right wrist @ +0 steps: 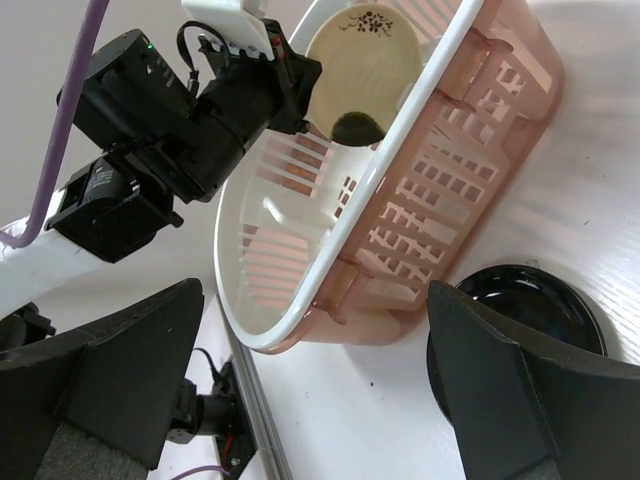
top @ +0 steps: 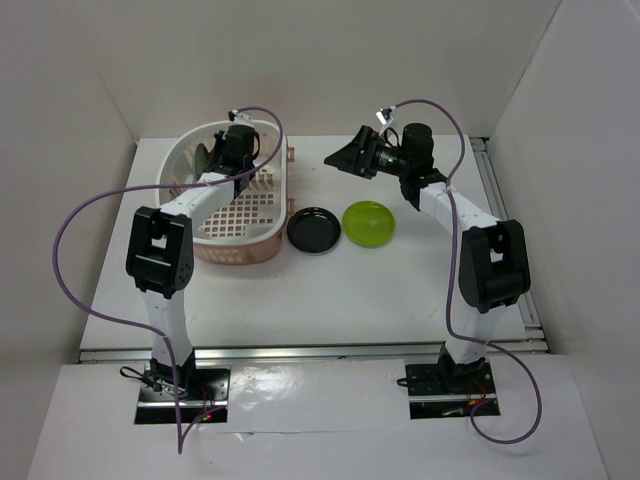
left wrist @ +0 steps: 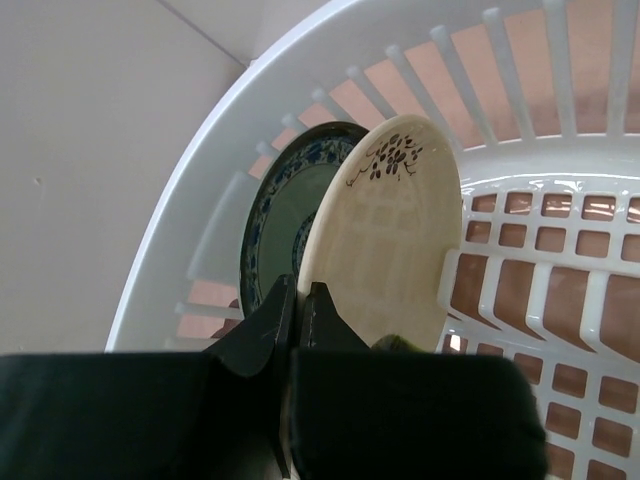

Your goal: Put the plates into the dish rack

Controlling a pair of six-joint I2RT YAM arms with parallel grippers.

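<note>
The pale pink dish rack stands at the left of the table. My left gripper is inside its far left end, shut on the rim of the cream-beige plate. That plate stands on edge in the rack, with the teal-blue plate upright right behind it. The black plate and the lime green plate lie flat on the table to the right of the rack. My right gripper is open and empty in the air beyond them. The right wrist view shows the rack and the black plate.
White walls enclose the table at the back and on both sides. A metal rail runs along the right edge. Purple cables loop above both arms. The left arm reaches over the rack's rim.
</note>
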